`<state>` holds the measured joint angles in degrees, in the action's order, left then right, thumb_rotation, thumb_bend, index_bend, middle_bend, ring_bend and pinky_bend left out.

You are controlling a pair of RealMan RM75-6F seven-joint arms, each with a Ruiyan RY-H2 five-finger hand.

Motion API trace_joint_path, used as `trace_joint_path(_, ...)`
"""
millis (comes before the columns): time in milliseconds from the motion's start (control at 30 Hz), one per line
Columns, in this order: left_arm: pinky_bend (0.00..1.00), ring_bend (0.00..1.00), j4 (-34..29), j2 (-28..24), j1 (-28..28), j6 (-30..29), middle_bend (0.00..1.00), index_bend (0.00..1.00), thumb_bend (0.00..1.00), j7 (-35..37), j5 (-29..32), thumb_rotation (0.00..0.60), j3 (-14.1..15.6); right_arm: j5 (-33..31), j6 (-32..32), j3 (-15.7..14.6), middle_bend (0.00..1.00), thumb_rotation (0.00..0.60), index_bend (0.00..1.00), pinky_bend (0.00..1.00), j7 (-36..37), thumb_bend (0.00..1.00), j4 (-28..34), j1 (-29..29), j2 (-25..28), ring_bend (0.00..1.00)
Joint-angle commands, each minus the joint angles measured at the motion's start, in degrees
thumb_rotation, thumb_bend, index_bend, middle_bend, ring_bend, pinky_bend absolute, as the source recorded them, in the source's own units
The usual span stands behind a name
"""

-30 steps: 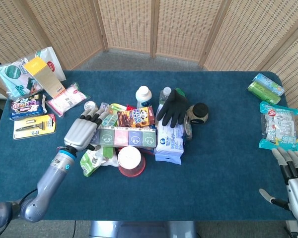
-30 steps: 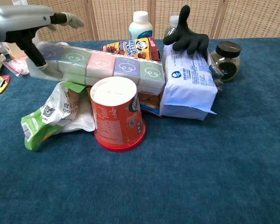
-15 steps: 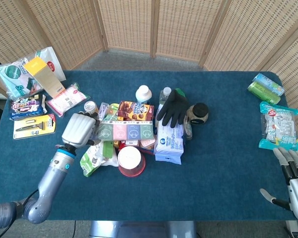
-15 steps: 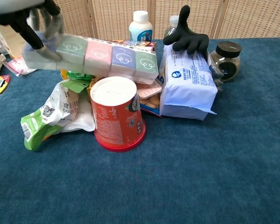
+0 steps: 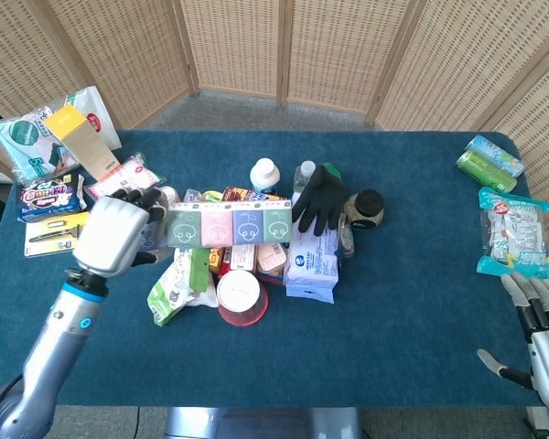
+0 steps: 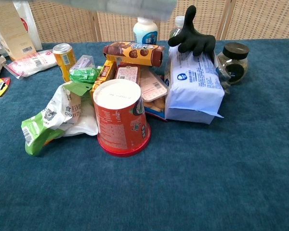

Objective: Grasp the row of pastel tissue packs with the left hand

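The left hand (image 5: 110, 233) held the row of pastel tissue packs (image 5: 229, 224) in its fingers, above the clutter; the grasp looked complete, needing only a steady carry.

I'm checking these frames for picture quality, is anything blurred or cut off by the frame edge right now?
Head view: sharp and evenly lit; the left hand and the row of pastel tissue packs it holds are crisp. Chest view: that row is a motion-blurred grey smear cropped by the top edge, while the red upturned paper cup below is in focus.
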<state>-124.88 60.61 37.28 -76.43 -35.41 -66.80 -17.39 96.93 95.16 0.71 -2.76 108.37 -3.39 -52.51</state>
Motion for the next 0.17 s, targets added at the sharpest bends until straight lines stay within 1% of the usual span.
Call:
trace_joint_path(33,0.96,1.0,-4.03,-4.56,-1.44,-2.07,1.0,0.76,0.0,0.08,-1.27,0.6,-1.83,0.18,0.18,-0.07,0.0,0.6,0.0,0.0,0.01,0.0,-0.01,-0.12,0.0,0.0)
trace_joint_path(167,0.96,1.0,-6.39,-7.93,-2.25,-2.97,1.0,0.76,0.0,0.38,-1.44,0.6,-2.83,0.2,0.25,-0.04,0.0,0.6,0.0,0.0,0.02,0.0,0.0,-0.15,0.01,0.0)
